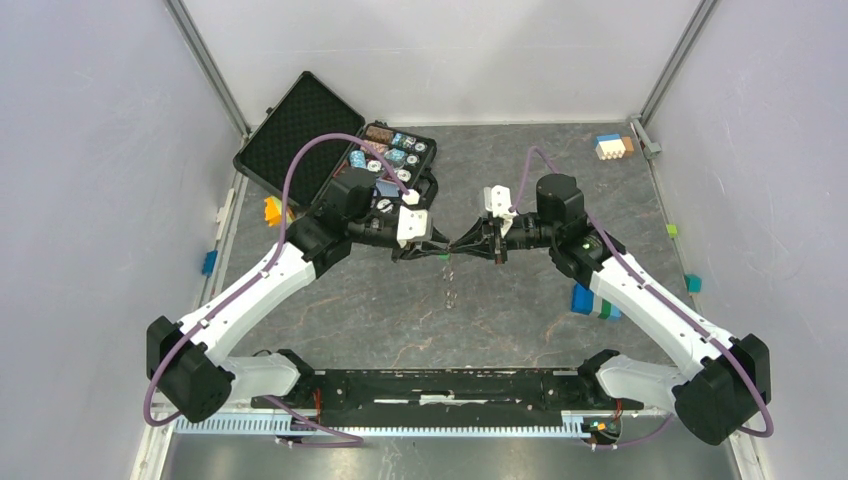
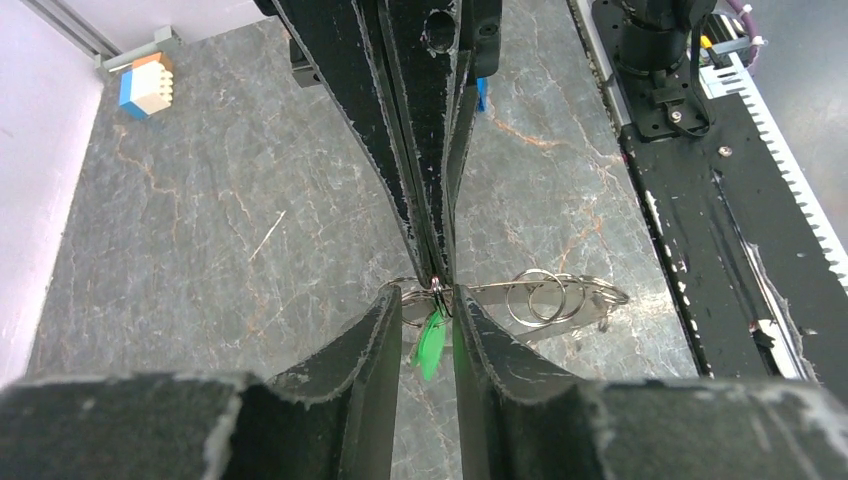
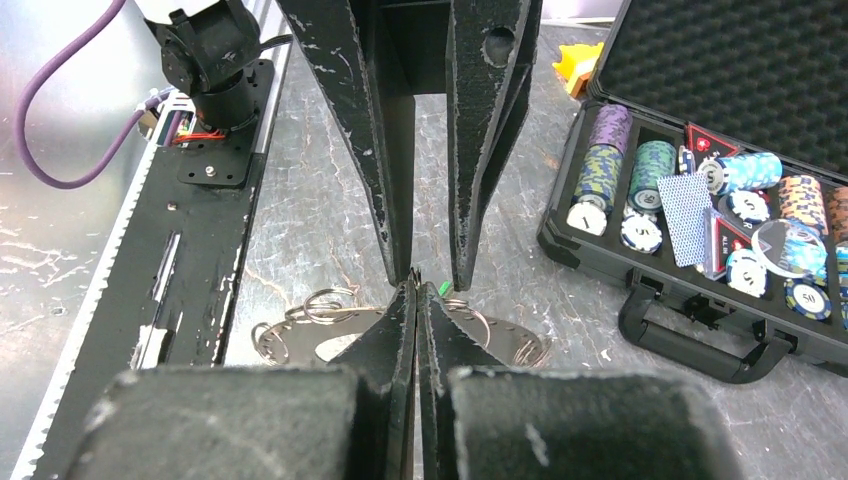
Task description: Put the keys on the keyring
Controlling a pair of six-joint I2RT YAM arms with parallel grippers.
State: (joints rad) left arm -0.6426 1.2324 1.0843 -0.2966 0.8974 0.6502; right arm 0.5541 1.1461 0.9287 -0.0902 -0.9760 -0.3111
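Right gripper (image 3: 415, 290) pinched shut on keyring (image 2: 540, 297), mid-air above table (image 1: 400, 330); left gripper (image 2: 428, 302) part-open around green key (image 2: 432, 348), grip unconfirmed. Risk: key drop from jaw widening before threading onto ring.

We see the left gripper (image 1: 432, 247) and right gripper (image 1: 470, 245) tip to tip over the middle of the table (image 1: 400, 320), with the keyring (image 2: 540, 298) and a key (image 2: 431, 345) between them. A case (image 1: 300, 125) lies behind the left arm, and blocks (image 1: 611, 147) sit in the far right corner.
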